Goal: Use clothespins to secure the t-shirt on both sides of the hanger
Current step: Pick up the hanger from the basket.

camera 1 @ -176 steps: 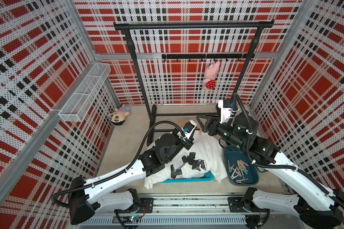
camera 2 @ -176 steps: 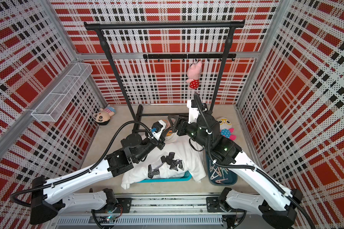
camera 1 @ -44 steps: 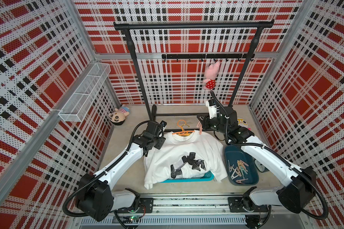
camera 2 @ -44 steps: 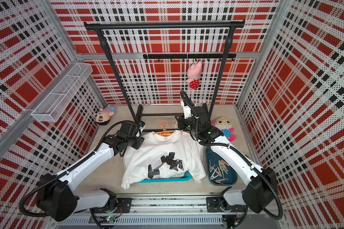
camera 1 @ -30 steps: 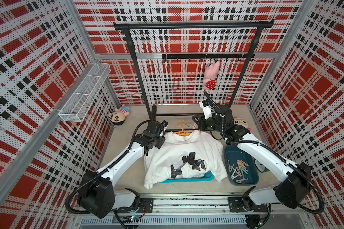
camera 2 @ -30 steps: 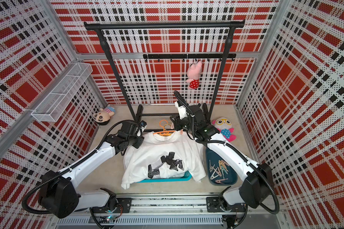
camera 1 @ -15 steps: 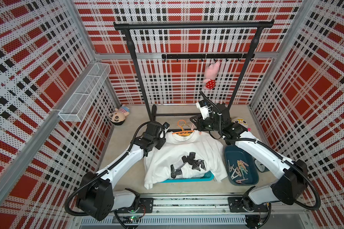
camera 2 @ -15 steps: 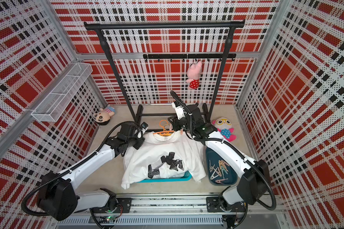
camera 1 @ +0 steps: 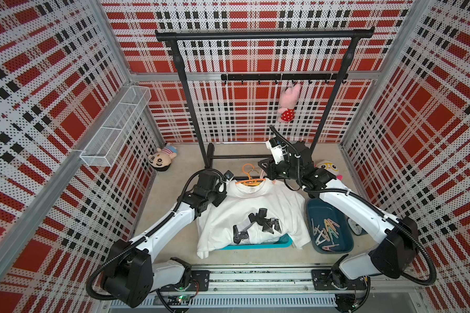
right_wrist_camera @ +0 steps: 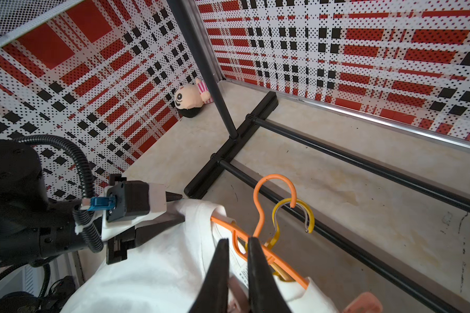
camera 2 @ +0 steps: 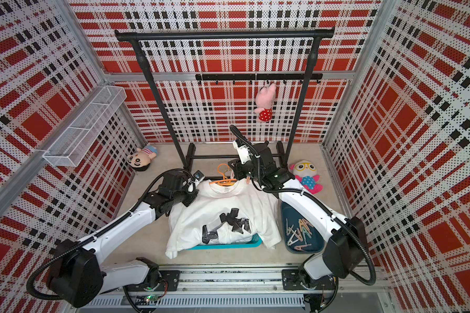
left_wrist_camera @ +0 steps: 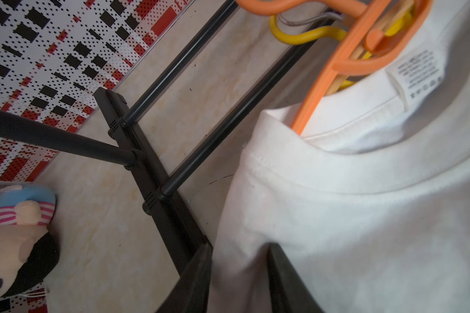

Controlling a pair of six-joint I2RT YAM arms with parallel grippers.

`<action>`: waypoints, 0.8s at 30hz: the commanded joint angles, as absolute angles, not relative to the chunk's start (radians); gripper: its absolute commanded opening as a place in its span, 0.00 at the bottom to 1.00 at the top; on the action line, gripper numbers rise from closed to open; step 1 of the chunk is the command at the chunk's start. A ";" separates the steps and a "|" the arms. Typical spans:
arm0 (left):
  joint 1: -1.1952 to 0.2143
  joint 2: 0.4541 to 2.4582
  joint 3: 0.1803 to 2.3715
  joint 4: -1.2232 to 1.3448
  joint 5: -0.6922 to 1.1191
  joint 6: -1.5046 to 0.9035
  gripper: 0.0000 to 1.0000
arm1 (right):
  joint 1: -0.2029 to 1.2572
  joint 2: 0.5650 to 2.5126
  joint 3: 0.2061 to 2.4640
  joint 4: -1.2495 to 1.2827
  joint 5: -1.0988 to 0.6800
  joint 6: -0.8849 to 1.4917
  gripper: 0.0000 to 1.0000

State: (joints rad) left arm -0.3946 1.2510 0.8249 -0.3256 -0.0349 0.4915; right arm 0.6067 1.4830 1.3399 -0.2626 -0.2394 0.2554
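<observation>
The white t-shirt (camera 1: pixel 253 208) with a black print lies on the floor over an orange hanger (camera 1: pixel 248 182), whose hook sticks out of the collar. My left gripper (left_wrist_camera: pixel 240 246) is closing on the shirt's left shoulder, with cloth bunched between the jaws. My right gripper (right_wrist_camera: pixel 238 241) hovers over the collar and the hanger's (right_wrist_camera: pixel 261 216) neck, shut on a pale pink clothespin (right_wrist_camera: pixel 237 292). Another pink clothespin (right_wrist_camera: pixel 364 303) sits at the shirt's right shoulder. Several more clothespins (camera 1: pixel 324 230) lie in a dark blue tray (camera 1: pixel 345 244).
A yellow hanger (right_wrist_camera: pixel 296 206) lies under the orange one. The black clothes rack (camera 1: pixel 263 35) stands just behind, with its base bars (left_wrist_camera: pixel 228 122) close to the collar. A teal basket (camera 1: pixel 255 245) is under the shirt's hem. Plush toys (camera 1: pixel 162 160) (camera 1: pixel 327 168) lie at the back.
My right gripper has come down lower above the collar, with the clothespin in it. The left gripper has moved down and across to the left shoulder, its jaws drawing in slightly.
</observation>
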 commanded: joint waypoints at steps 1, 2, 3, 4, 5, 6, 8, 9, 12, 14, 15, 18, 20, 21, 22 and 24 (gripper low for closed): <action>-0.367 1.247 0.798 -0.352 0.006 0.555 0.38 | 0.614 1.502 1.386 -0.290 -0.219 0.241 0.00; -0.360 1.250 0.798 -0.352 0.012 0.561 0.37 | 0.614 1.503 1.388 -0.291 -0.219 0.239 0.00; -0.356 1.255 0.799 -0.353 0.010 0.567 0.37 | 0.615 1.503 1.388 -0.290 -0.219 0.239 0.00; -0.354 1.262 0.801 -0.353 0.008 0.570 0.36 | 0.614 1.503 1.389 -0.289 -0.219 0.236 0.00; -0.352 1.267 0.804 -0.352 0.006 0.571 0.35 | 0.614 1.501 1.388 -0.286 -0.222 0.235 0.00; -0.351 1.271 0.808 -0.353 0.006 0.572 0.34 | 0.614 1.500 1.388 -0.284 -0.223 0.233 0.00; -0.348 1.278 0.812 -0.354 0.018 0.571 0.31 | 0.614 1.500 1.391 -0.285 -0.221 0.230 0.00; -0.345 1.281 0.815 -0.355 0.024 0.578 0.30 | 0.614 1.502 1.394 -0.288 -0.220 0.230 0.00; -0.344 1.282 0.816 -0.355 0.018 0.595 0.22 | 0.614 1.506 1.405 -0.297 -0.208 0.229 0.00; -0.344 1.282 0.815 -0.350 0.013 0.598 0.21 | 0.614 1.506 1.414 -0.301 -0.207 0.230 0.00; -0.344 1.280 0.816 -0.347 0.011 0.601 0.19 | 0.614 1.504 1.414 -0.297 -0.207 0.231 0.00; -0.344 1.270 0.818 -0.332 0.008 0.609 0.11 | 0.614 1.493 1.410 -0.280 -0.209 0.231 0.00; -0.344 1.250 0.819 -0.324 0.013 0.621 0.10 | 0.615 1.485 1.412 -0.270 -0.206 0.228 0.00; -0.344 1.237 0.817 -0.319 0.018 0.636 0.07 | 0.614 1.483 1.411 -0.267 -0.202 0.228 0.00; -0.344 1.220 0.813 -0.307 0.020 0.650 0.07 | 0.614 1.480 1.411 -0.267 -0.192 0.229 0.00; -0.346 1.188 0.804 -0.295 0.037 0.692 0.05 | 0.614 1.477 1.417 -0.269 -0.167 0.230 0.00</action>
